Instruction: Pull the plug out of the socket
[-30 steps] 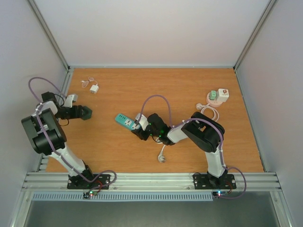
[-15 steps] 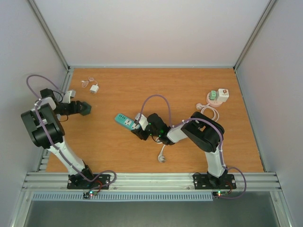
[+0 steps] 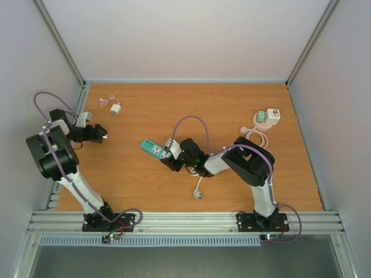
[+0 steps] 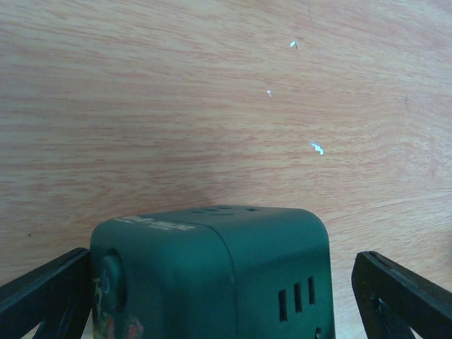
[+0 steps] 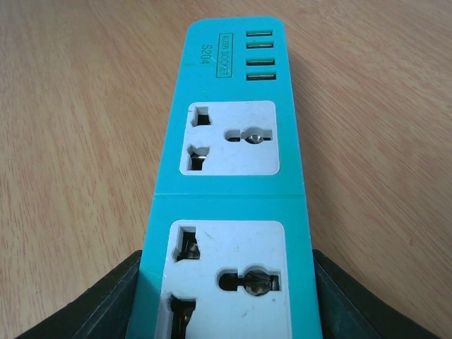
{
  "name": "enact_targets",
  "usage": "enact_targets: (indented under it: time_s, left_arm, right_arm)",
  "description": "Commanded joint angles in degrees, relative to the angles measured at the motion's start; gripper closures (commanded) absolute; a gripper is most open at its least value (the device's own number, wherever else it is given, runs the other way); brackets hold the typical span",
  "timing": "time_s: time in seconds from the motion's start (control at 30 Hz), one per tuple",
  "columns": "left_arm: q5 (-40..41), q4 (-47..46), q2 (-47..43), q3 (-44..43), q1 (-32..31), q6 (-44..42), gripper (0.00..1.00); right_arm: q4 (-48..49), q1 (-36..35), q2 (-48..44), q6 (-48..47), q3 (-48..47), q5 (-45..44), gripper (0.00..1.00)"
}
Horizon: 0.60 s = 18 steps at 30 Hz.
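The teal power strip (image 5: 229,191) lies left of the middle of the table (image 3: 232,104). Its near end is clamped between the fingers of the right gripper (image 3: 170,157), whose arm is folded low and reaches leftward over the wood. The dark green cube adapter (image 4: 212,275) is near the left edge, let go between the spread jaws of the left gripper (image 3: 99,134). One finger is just beside it and the other is clearly apart. Open wood lies between the two grippers. A white charger (image 3: 115,108) sits towards the far-left corner.
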State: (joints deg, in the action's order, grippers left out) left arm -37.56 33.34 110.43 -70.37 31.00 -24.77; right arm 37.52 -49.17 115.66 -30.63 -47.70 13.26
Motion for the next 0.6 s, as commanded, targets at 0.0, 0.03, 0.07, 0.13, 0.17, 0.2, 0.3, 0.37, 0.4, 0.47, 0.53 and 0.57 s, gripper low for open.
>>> enact_targets:
  time_s: [0.0,0.03,0.07,0.13,0.17,0.2,0.3,0.37,0.4,0.47,0.53,0.57]
  left_arm:
    - [0.7,-2.0,-3.0,1.5,0.5,-0.6,0.00]
    - [0.9,-2.0,-3.8,1.9,0.5,-0.8,0.00]
    - [1.2,-2.1,-4.6,2.3,0.5,-1.0,0.00]
    - [1.7,-2.1,-6.4,3.1,0.5,-1.4,0.00]
    - [1.9,-2.2,-7.3,3.5,0.5,-1.6,0.00]
    - [2.2,-2.3,-8.3,3.9,0.4,-1.8,0.00]
    - [3.3,-1.5,-10.7,3.2,0.5,-2.9,0.00]
    - [4.2,-0.4,-11.8,2.0,0.5,-3.7,0.00]
    - [4.6,0.1,-12.1,1.5,0.5,-4.3,0.00]
    - [5.4,0.3,-12.8,1.1,0.5,-4.7,0.00]
    - [5.6,0.7,-12.9,0.7,0.5,-4.9,0.00]
    - [5.7,0.9,-12.9,0.4,0.5,-4.9,0.00]
  right_arm:
    - [-9.0,-0.1,2.6,0.1,0.4,0.8,0.60]
    - [-9.2,-0.1,2.5,0.2,0.2,0.7,0.58]
    - [-9.3,-0.1,2.4,0.3,0.0,0.6,0.56]
    - [-9.6,-0.1,2.4,0.6,-0.4,0.2,0.55]
    - [-9.7,0.0,2.5,0.9,-0.6,-0.1,0.55]
    - [-9.9,0.0,2.5,1.2,-1.0,-0.5,0.56]
    - [-10.7,0.2,2.6,1.9,-1.9,-1.2,0.56]
    - [-11.9,0.6,2.4,2.3,-2.6,-1.2,0.56]
    - [-12.5,0.8,2.3,2.7,-3.1,-1.2,0.55]
    - [-13.7,1.4,2.2,3.1,-3.7,-1.2,0.55]
    - [-14.7,1.6,2.0,3.0,-4.1,-1.4,0.55]
    - [-15.2,1.7,1.8,3.2,-4.3,-1.5,0.54]
